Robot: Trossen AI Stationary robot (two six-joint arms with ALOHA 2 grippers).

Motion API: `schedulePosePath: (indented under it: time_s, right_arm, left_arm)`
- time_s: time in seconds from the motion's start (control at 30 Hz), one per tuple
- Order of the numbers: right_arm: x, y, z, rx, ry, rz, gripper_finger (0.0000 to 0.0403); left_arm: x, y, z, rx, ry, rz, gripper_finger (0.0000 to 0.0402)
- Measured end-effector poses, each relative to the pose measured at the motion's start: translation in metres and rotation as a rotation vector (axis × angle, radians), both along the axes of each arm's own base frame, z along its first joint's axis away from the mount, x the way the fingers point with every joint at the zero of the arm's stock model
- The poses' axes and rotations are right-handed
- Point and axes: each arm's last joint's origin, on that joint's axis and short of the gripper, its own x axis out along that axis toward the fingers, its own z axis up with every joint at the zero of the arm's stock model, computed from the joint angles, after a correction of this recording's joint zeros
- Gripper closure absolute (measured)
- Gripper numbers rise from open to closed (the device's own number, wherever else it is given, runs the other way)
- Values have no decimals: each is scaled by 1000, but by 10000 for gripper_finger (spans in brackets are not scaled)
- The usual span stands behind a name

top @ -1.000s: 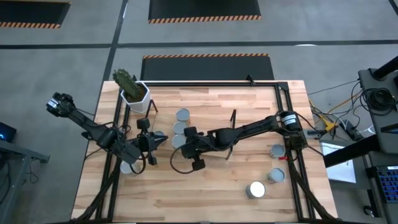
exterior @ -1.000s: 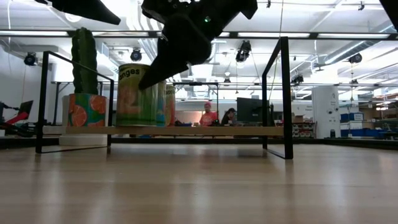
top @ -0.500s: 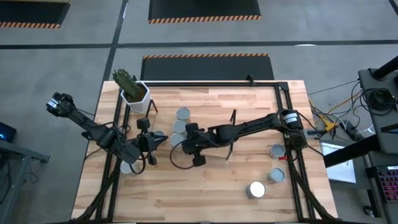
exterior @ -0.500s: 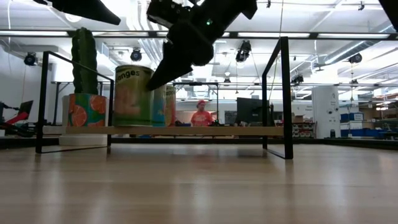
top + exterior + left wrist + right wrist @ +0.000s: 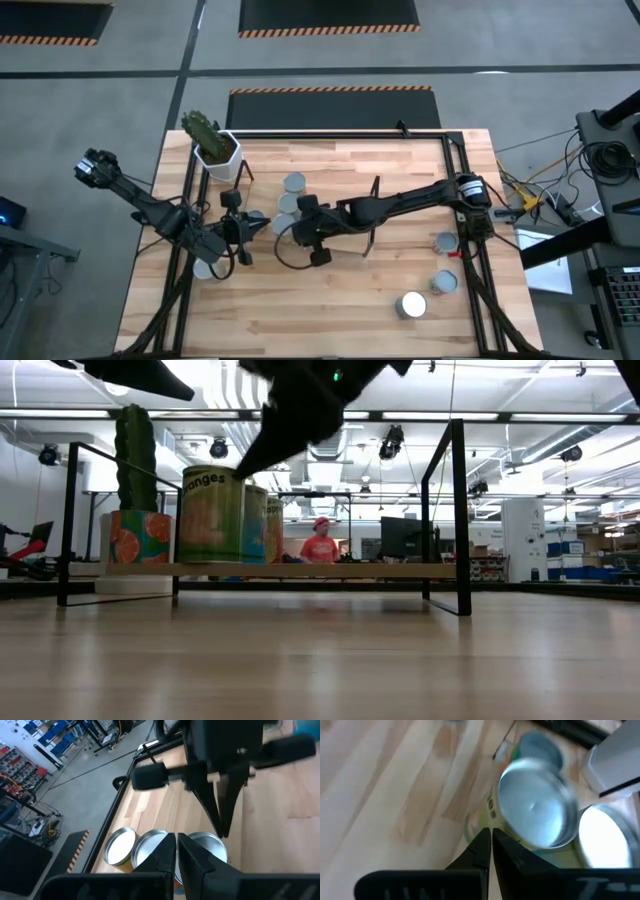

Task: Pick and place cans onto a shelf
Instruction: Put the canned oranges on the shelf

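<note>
The right gripper (image 5: 290,228) has lifted away, fingers shut and empty; the can (image 5: 210,515) now stands on the shelf (image 5: 290,570) just below it, apparently placed. Left gripper (image 5: 258,224), closed, waits beside.

Bright ceiling strip lights (image 5: 560,417) behind my arms, glare on can tops (image 5: 600,845) beyond my blurred right fingers (image 5: 485,851)

From my station, the only lettering I can read is "oranges" across the top of the label on the front can (image 5: 210,515) in the low view. The orange-slice pot (image 5: 137,537) at its 9 o'clock carries no words.
</note>
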Motion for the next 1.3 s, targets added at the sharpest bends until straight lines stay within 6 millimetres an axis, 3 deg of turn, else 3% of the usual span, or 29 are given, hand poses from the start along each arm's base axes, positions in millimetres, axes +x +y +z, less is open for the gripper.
schedulePosePath:
  time_s: [0.3,0.67,1.3]
  right_arm:
    - [5,-4,29,42,-147,21,394]
    - [29,-27,9,15,-246,-14,394]
    - [26,-28,-8,9,-128,-15,394]
  left_arm:
    - [-1,2,1,56,-18,57,402]
    - [-1,3,1,85,0,45,402]
    - [-2,3,1,86,1,45,402]
